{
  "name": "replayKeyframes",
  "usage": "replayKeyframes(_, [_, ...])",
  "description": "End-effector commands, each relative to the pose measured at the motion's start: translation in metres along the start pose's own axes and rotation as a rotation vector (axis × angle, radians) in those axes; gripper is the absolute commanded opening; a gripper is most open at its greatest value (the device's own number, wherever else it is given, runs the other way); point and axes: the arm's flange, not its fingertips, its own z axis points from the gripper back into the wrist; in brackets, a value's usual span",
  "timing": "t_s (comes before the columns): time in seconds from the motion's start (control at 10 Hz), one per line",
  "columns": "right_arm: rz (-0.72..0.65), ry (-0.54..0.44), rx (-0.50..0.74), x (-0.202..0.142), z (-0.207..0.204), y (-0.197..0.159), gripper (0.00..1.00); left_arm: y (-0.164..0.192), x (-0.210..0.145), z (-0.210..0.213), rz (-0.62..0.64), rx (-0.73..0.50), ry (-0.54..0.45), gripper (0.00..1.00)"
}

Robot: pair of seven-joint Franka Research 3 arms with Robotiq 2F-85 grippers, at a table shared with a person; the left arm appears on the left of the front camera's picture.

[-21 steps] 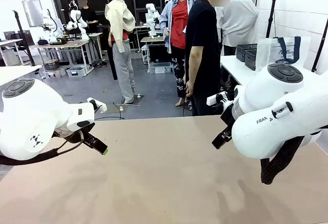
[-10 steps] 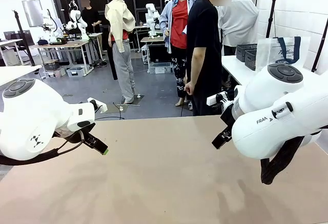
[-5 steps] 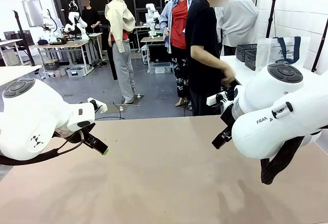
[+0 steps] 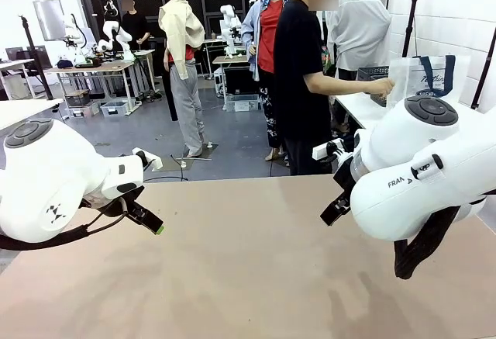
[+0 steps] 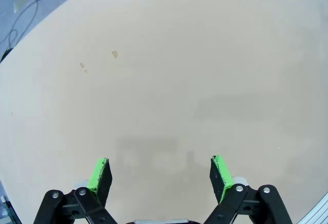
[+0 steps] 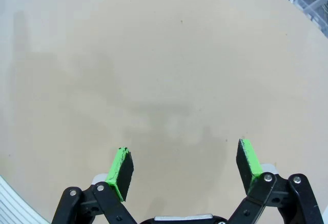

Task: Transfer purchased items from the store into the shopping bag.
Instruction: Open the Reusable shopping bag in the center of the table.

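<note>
A smooth, matt beige surface is being shown by the table (image 4: 248,277), with a few faint specks. Glossy white moulded shells are being presented by the left arm (image 4: 54,180) and the right arm (image 4: 418,176). Matt green pads (image 5: 100,172) are being carried on black, slightly shiny finger links. Translucent whitish plastic is being seen in the shopping bag (image 4: 434,79).

Shopping bag (image 4: 434,75) on side table (image 4: 350,103), far right; person (image 4: 298,75) left of it.

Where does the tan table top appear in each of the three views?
Front view: the table top spans the lower half.
Left wrist view: it lies beyond the open left pincer, reaching up towards the top-left corner.
Right wrist view: it lies beyond the open right pincer.
Shared landmark: the table's edge.
</note>
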Motion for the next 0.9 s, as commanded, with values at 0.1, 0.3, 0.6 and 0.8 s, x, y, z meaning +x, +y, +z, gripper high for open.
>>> replayKeyframes(0.1, [0.0, 0.0, 0.0, 0.0, 0.0, -0.0001, 1.0, 0.0014, -0.0004, 0.0, 0.003, 0.0, 0.0, 1.0])
replayKeyframes(0.3, [0.0, 0.0, 0.0, 0.0, 0.0, -0.0001, 1.0, 0.0014, -0.0004, 0.0, 0.003, 0.0, 0.0, 1.0])
replayKeyframes(0.6, [0.0, 0.0, 0.0, 0.0, 0.0, -0.0001, 1.0, 0.0014, -0.0004, 0.0, 0.003, 0.0, 0.0, 1.0])
replayKeyframes(0.8, [0.0, 0.0, 0.0, 0.0, 0.0, -0.0001, 1.0, 0.0014, -0.0004, 0.0, 0.003, 0.0, 0.0, 1.0])
